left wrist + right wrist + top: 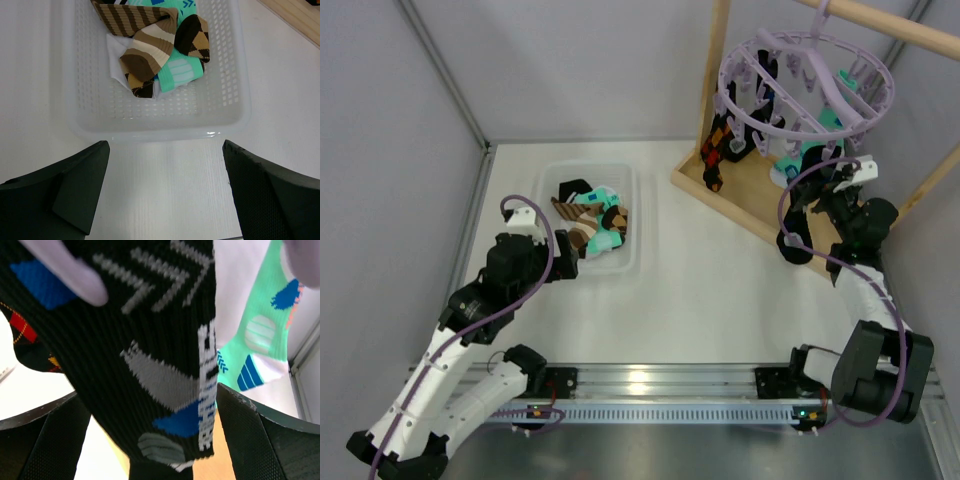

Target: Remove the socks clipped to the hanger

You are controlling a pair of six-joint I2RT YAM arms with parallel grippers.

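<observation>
Black ribbed sock (150, 365), patterned with grey and blue shapes, hangs straight down between the 2 fingers of the right pincer (155, 410). That pincer stands wide, with a finger on each side of the fabric and neither visibly pressing it. Above the pincer a lavender peg (65, 270) overlaps the sock's upper part, though its bite is blurred. To the pincer's right hangs a teal sock (260, 335) with blue marks, and to its left a black sock with red and yellow diamonds (25, 340). All 3 dangle from the round lavender hanger (805, 80), which hangs on the wooden frame (720, 60).

The step in hand looks like gripping the black sock to pull it free. It should go best if the pincer closes on the doubled fabric low down and well below the peg, then draws straight down, so the peg lets go without swinging the hanger or dragging the neighbours.

Left pincer (165, 185) is also wide and holds nothing. It hovers over the desk (720, 290), with the white perforated basket (230, 115) just ahead of it and a heap of loose socks (150, 55) inside.
</observation>
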